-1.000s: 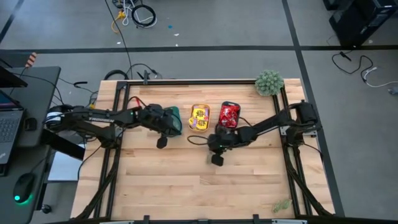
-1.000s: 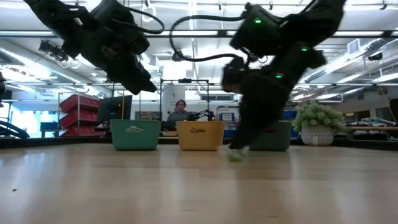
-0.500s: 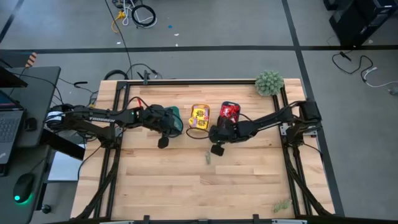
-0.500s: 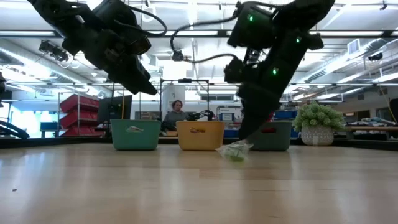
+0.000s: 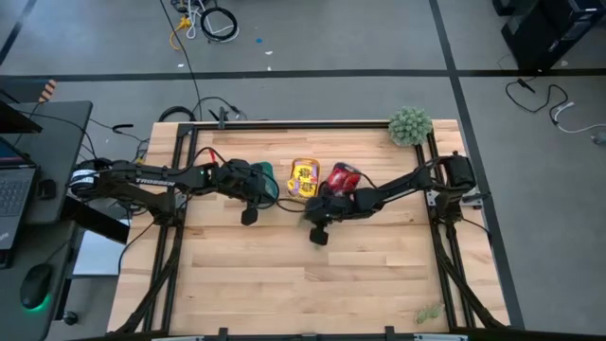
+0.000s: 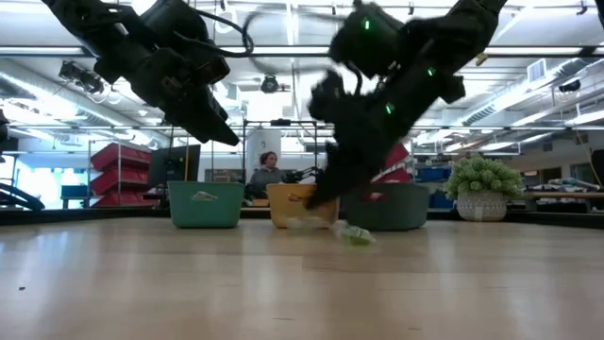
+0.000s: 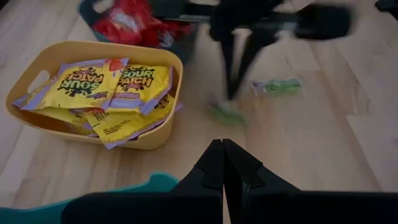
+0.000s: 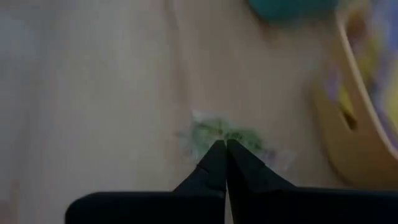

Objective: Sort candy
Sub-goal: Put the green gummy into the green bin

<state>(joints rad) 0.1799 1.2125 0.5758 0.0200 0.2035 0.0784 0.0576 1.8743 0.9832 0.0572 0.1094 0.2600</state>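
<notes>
**Candy sort: both arms close to yellow tray, jaws together**

Landmark: yellow tray (image 5: 304,179), near far edge of counter (image 5: 312,284), holding yellow Sour Patch packets (image 7: 118,81).

- Teal tray (image 6: 206,204): just beside yellow tray on robot's left, largely under left arm in high view.
- Dark tray (image 6: 389,208): just beside yellow tray on robot's right; red packets (image 5: 343,177) inside, heaped above rim.
- Left gripper (image 5: 247,217): left of yellow tray, in front of teal tray, raised off counter. Jaws together, nothing between them (left wrist view).
- Right gripper (image 5: 318,235): in front of yellow tray, low over counter, blurred. Jaws together per right wrist view; tips at a green candy (image 8: 227,137). Cannot tell if tips pinch it or only touch wrapper.
- Second green candy (image 7: 278,86): loose on counter, in front of dark tray, apart from first.
- Fuzzy green plant (image 5: 410,125): counter's far right corner, well apart from yellow tray.
- Person (image 6: 272,172) in room behind counter, seen between teal and yellow trays.
</notes>
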